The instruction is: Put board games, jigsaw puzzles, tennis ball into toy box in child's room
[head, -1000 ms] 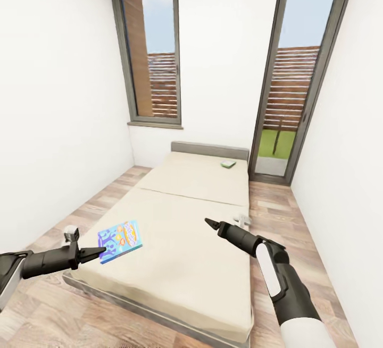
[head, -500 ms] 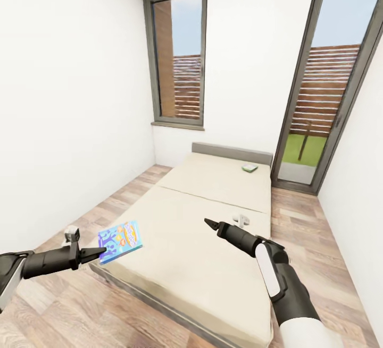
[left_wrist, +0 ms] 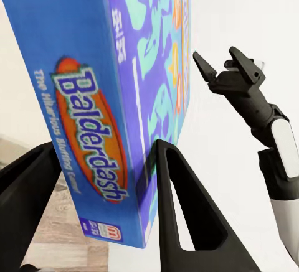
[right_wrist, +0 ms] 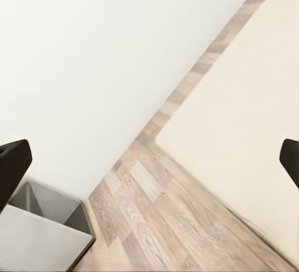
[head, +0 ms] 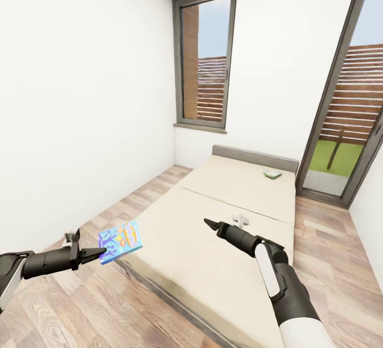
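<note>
My left gripper (head: 101, 253) is shut on the blue board game (head: 120, 241), held in the air over the floor just off the bed's near left corner. In the left wrist view the same blue board game (left_wrist: 112, 98), printed "Balderdash", sits clamped between the two fingers (left_wrist: 177, 203). The bed (head: 223, 231) stretches ahead and to the right, with the white-and-green board game (head: 272, 174) lying near its grey headboard (head: 254, 157). Above the mattress hangs my right gripper (head: 211, 225), open with nothing in it; it also appears as the right gripper (left_wrist: 227, 70) in the left wrist view.
A white wall runs close along the left. A tall window (head: 205, 66) and a glass door (head: 351, 103) stand at the far end. Wooden floor (head: 106, 305) borders the bed on both sides. A grey-and-white boxy piece of furniture (right_wrist: 43, 231) stands by the wall.
The whole picture has shifted: the camera has swung left, so bed, window and door sit further right. Both arms keep the same pose, the blue game still held.
</note>
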